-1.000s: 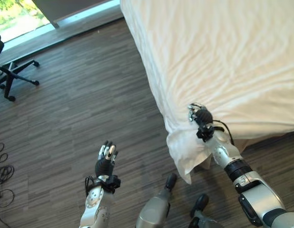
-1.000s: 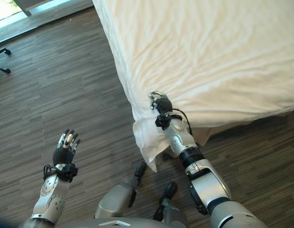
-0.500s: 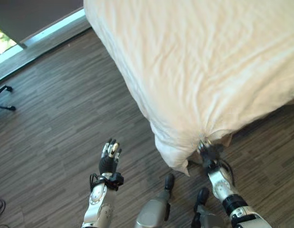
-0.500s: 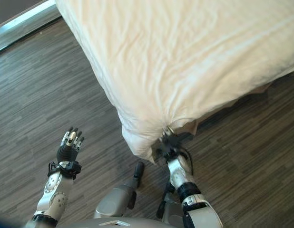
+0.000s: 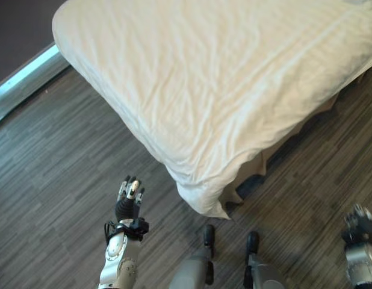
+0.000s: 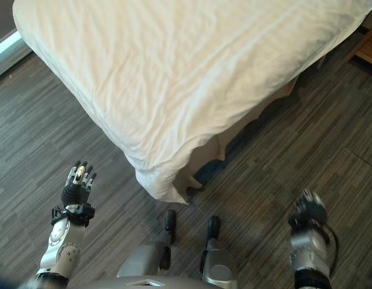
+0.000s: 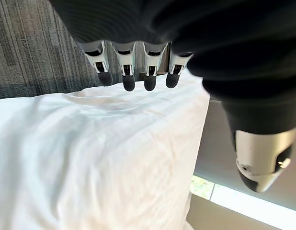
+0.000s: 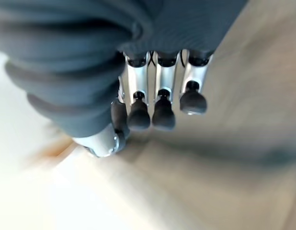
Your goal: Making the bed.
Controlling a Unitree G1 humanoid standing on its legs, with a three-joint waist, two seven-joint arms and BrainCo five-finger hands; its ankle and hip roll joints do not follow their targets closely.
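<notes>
1. Fingers [image 7: 129,72] of the left hand [image 5: 129,201] straight and spread a little, holding nothing, raised over the wooden floor [image 5: 65,174] well apart from the bed. Fingers [image 8: 160,103] of the right hand [image 6: 307,211] curled nearly shut in the right wrist view, empty too, low at the right over the floor and clear of the sheet.
2. Bed [image 5: 222,84] takes the upper part of both eye views, long axis running diagonally from the near corner by the robot up and away toward the upper right.
3. Cream sheet [image 6: 174,72] spread over the top, creased with fine wrinkles, draping down the near sides.
4. Near corner [image 5: 207,201] of the sheet points down toward the robot, bunched into a loose hanging fold just above the floor.
5. Tan bed base [image 6: 234,135] shows under the sheet's edge on the right side of that corner.
6. Floor of dark grey-brown planks all round the bed.
7. Pale strip [image 5: 23,84] along the floor's far left edge, at the foot of a dark wall.
8. Edge of a wooden piece of furniture [image 6: 369,51] at the far right, beside the bed.
</notes>
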